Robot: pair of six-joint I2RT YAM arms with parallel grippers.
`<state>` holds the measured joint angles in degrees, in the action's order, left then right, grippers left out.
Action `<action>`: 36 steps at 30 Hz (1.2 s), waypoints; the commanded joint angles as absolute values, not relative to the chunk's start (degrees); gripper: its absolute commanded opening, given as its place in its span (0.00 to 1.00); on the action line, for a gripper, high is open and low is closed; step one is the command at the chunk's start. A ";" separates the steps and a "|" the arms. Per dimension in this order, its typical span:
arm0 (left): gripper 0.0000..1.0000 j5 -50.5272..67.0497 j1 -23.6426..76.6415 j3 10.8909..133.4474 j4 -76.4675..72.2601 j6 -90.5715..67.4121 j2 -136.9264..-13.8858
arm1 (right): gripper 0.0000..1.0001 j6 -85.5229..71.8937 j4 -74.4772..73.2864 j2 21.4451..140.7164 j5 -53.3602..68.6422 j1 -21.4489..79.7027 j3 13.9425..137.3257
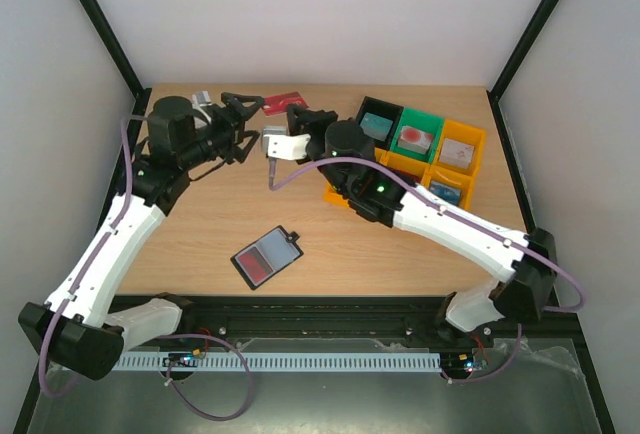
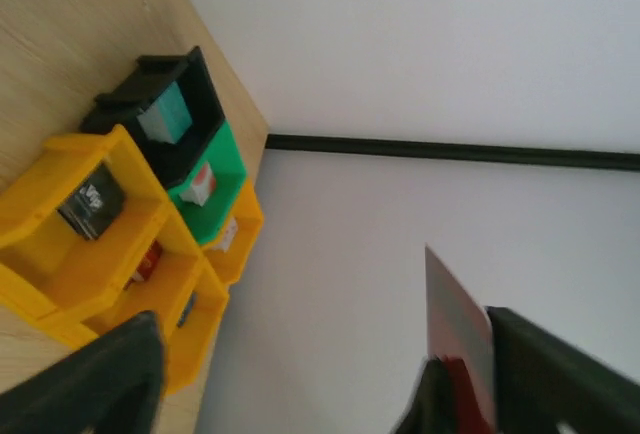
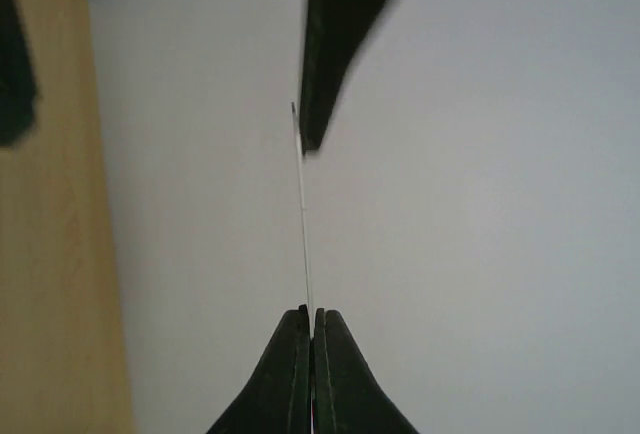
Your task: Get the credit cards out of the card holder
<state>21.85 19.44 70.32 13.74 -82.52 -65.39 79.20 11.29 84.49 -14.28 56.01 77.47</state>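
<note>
Right, the left jaws sit at the far side of the tabletop (image 1: 200, 224), spread wide. In the left wrist view the fingers (image 2: 565, 379) stand well apart w/ nothing pinched btw them.

The card holder (image 1: 267, 257) lies open and flat on the tabletop nr the front edge, well apart from both arms. Its long axis runs diagonally, near-left to far-right, w/ the side tab at the far-right corner. The far half shows blue-grey and the near half red; can't tell if that red is a card.

The red card (image 1: 283, 102) is up at the far side, btw the two sets of jaws. Its long axis runs approx left-right in the top view, tipped slightly. In the left wrist view it stands on edge just beside one left finger, w/ the wall behind it.

The right jaws are pressed together, pinching one end of the red card. The right wrist view shows the card edge-on, a thin line running straight out from the fingertips (image 3: 290, 354).

Further right, a black bin (image 1: 372, 104), a green bin (image 1: 420, 114) and yellow bins (image 1: 470, 132) sit in a cluster, w/ small blocks inside.
</note>
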 commanded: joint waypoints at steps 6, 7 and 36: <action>0.99 19.84 3.47 56.14 11.80 -75.00 -52.54 | 0.01 47.01 -25.49 74.59 -10.60 50.37 79.06; 0.99 19.22 2.36 53.98 11.85 -74.22 -50.69 | 0.01 44.56 -29.18 74.40 -8.92 48.47 79.10; 0.99 12.47 -0.61 19.28 2.50 -32.26 -26.56 | 0.02 42.93 -19.37 77.70 -16.69 26.33 51.80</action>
